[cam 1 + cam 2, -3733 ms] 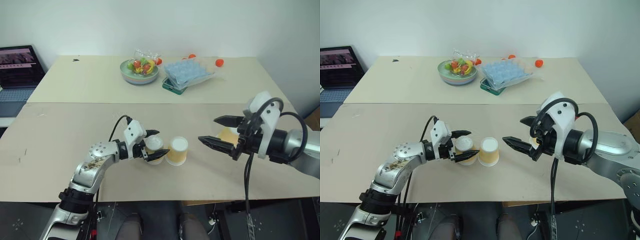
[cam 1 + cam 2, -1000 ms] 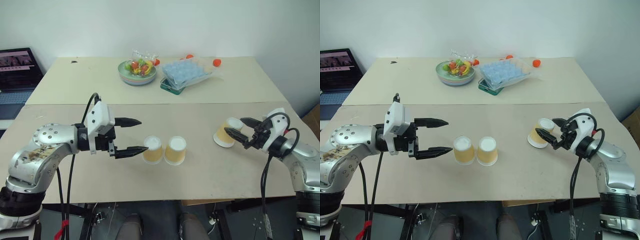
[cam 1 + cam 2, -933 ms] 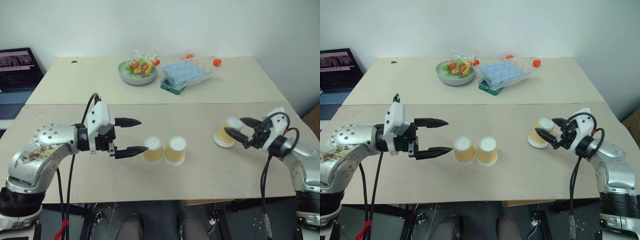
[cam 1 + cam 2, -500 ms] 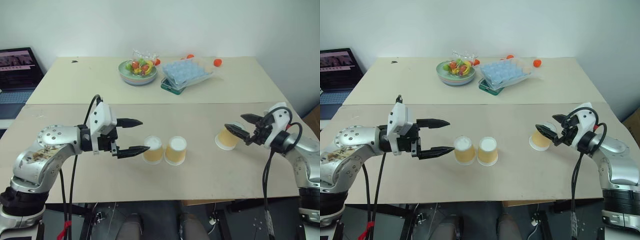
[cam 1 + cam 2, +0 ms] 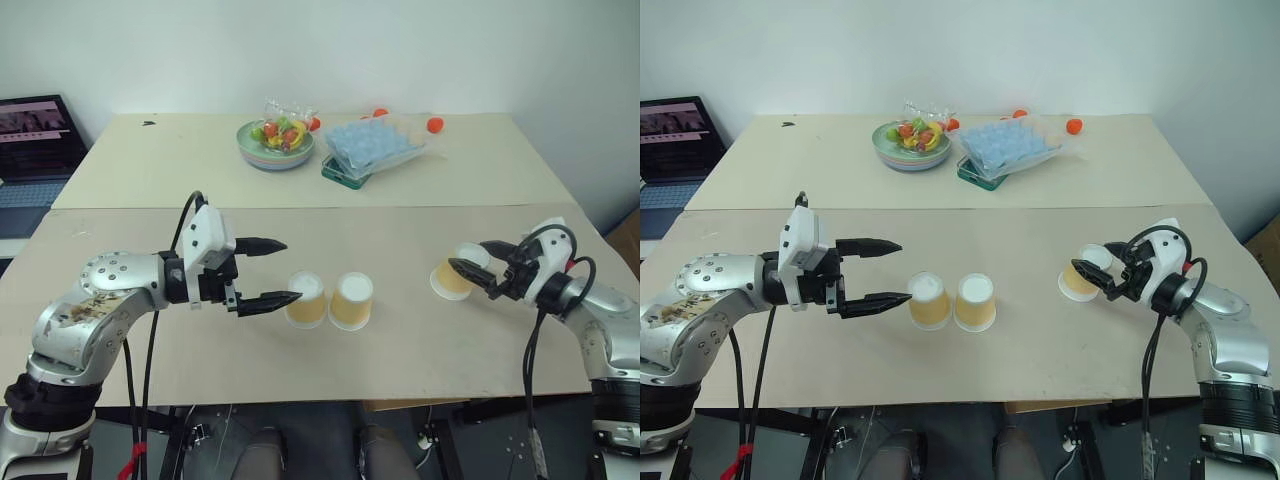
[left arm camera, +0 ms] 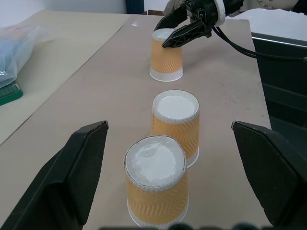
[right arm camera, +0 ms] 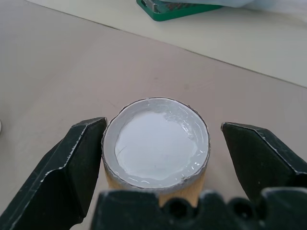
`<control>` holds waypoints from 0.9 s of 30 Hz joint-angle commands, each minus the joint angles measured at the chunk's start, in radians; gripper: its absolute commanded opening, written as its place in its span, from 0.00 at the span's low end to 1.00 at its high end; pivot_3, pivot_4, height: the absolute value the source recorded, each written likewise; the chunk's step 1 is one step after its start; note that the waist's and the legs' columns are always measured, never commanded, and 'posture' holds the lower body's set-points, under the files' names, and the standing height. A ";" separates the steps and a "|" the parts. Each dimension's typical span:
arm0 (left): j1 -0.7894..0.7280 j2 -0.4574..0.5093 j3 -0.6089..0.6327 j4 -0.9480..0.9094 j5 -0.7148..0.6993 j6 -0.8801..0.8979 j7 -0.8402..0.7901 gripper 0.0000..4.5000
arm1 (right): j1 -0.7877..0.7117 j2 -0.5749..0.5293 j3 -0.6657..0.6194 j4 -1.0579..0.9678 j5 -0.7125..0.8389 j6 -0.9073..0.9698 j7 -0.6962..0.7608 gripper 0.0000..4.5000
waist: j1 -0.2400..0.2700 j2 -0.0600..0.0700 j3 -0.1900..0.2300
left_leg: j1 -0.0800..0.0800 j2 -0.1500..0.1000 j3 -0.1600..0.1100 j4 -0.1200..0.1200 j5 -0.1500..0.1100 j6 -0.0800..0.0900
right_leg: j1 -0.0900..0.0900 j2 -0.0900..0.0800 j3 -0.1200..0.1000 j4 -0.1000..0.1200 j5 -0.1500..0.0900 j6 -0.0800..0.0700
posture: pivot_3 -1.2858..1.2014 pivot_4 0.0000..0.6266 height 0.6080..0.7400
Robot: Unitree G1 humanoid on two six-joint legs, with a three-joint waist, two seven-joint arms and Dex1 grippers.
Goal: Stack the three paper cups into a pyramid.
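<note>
Three paper cups stand upside down, white bases up, on the near table [image 5: 400, 350]. Two of them, the left cup [image 5: 306, 299] and the middle cup [image 5: 352, 300], stand side by side, touching or nearly so, at the centre of the table's near half. The third cup [image 5: 455, 273] stands well apart to the right. The left gripper [image 5: 278, 271] hovers just left of the left cup, pointing toward it with fingers spread wide and holding nothing. The right gripper [image 5: 478, 260] straddles the third cup: in the right wrist view its two fingers [image 7: 67, 167] flank the cup's base on either side, one finger close beside the rim, the other with a clear gap, so the jaws are wide open and have not closed on the cup. On the far table lie a fruit bowl [image 5: 277, 144] and a tray of blue cells [image 5: 375, 146]; a laptop [image 5: 35, 140] sits at far left.
</note>
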 commanded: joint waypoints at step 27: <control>0.149 0.137 0.139 0.010 0.021 -0.137 -0.149 1.00 | -0.295 -0.237 0.074 -0.334 0.130 0.404 0.092 0.59 | -0.020 0.005 0.004 | 0.000 0.001 0.000 -0.001 0.000 0.000 | -0.001 0.001 0.000 0.000 0.000 0.000 | 0.52 0.24 1.00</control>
